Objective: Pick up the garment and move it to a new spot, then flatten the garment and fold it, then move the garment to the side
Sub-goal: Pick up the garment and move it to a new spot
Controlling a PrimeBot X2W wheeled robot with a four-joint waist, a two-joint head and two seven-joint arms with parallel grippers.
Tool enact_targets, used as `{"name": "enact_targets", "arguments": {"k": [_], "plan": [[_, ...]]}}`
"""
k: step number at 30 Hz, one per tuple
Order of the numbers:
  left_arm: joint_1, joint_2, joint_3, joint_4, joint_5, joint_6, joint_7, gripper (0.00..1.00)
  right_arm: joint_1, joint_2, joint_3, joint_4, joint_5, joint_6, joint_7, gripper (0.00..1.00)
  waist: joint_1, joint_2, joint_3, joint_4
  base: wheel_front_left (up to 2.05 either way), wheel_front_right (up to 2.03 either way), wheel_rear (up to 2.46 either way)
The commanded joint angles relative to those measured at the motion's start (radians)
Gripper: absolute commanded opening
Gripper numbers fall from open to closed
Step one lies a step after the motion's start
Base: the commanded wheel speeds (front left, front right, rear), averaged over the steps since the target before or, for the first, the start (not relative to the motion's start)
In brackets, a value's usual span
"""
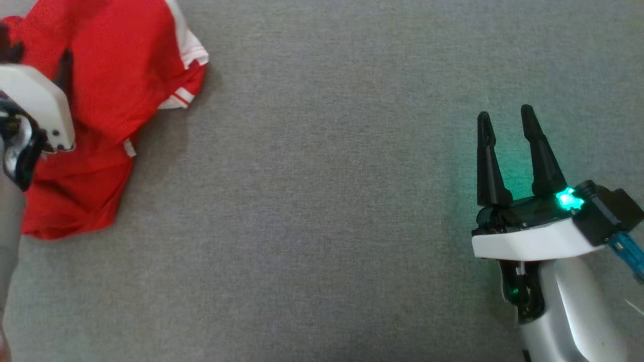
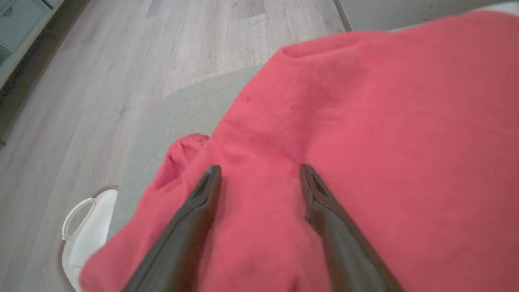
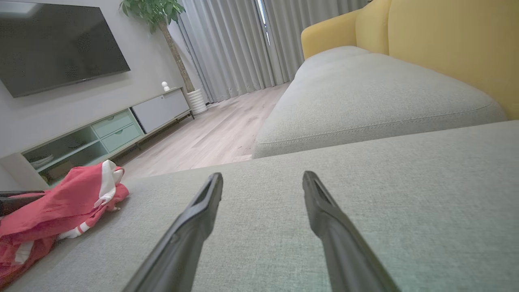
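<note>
On the grey cushion's [image 1: 322,211] left side lies the crumpled garment [image 1: 115,75], soft, light and limp. The left gripper [image 2: 259,172] hangs open over it and should likely pinch a raised fold. The right gripper [image 1: 505,114] is open, well apart.

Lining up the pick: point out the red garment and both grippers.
red garment [image 1: 105,80], head view, middle of cloth
left gripper [image 2: 259,167], left wrist view, midway between fingertips
right gripper [image 1: 505,112], head view, midway between fingertips

garment [image 1: 108,95] runs off the head view's top-left corner, partly hidden behind the left arm [image 1: 36,103].
</note>
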Motion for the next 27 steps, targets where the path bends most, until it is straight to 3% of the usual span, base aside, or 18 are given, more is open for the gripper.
{"name": "enact_targets", "arguments": {"k": [1,2,3,11,16,19,24,27], "plan": [[-0.042,0.060,0.009,0.000,-0.026,0.002,0.007,0.83,-0.013,-0.002,0.021,-0.036,-0.005,-0.001,-0.009,1.00,-0.0002,0.0000,0.009,-0.010,0.00,0.00,0.00],[-0.044,0.061,-0.004,0.009,-0.041,0.002,0.006,0.23,-0.012,-0.002,0.020,-0.036,-0.005,-0.001,-0.009,1.00,-0.0002,0.0000,0.009,-0.010,0.00,0.00,0.00],[-0.047,0.062,-0.015,0.014,-0.054,0.002,-0.002,0.00,-0.012,-0.002,0.019,-0.036,-0.005,-0.001,-0.009,1.00,-0.0002,0.0000,0.007,-0.010,0.00,0.00,0.00],[-0.102,0.083,-0.019,0.051,-0.080,0.002,-0.190,0.00,-0.007,-0.002,0.015,-0.008,0.012,-0.001,-0.009,1.00,-0.0002,0.0000,-0.043,-0.007,0.00,0.00,0.00],[-0.150,0.063,0.027,0.046,-0.125,0.002,-0.319,0.00,0.003,-0.002,0.029,0.011,0.036,-0.001,-0.009,1.00,-0.0002,0.0000,-0.103,-0.003,0.00,0.00,0.00],[-0.163,0.045,0.061,-0.006,-0.223,0.002,-0.339,0.00,0.013,-0.002,0.035,0.024,0.074,-0.001,-0.009,1.00,-0.0002,0.0000,-0.139,-0.001,0.00,0.00,0.00],[-0.147,0.056,0.081,-0.137,-0.261,0.003,-0.376,0.00,0.035,-0.002,0.043,0.034,0.099,-0.001,-0.009,1.00,-0.0002,0.0000,-0.197,-0.001,0.00,0.00,0.00],[-0.106,0.052,0.080,-0.219,-0.266,0.025,-0.369,0.00,0.043,-0.002,0.052,0.035,0.111,-0.001,-0.009,1.00,-0.0002,0.0000,-0.226,-0.013,0.00,0.00,0.00]]}}
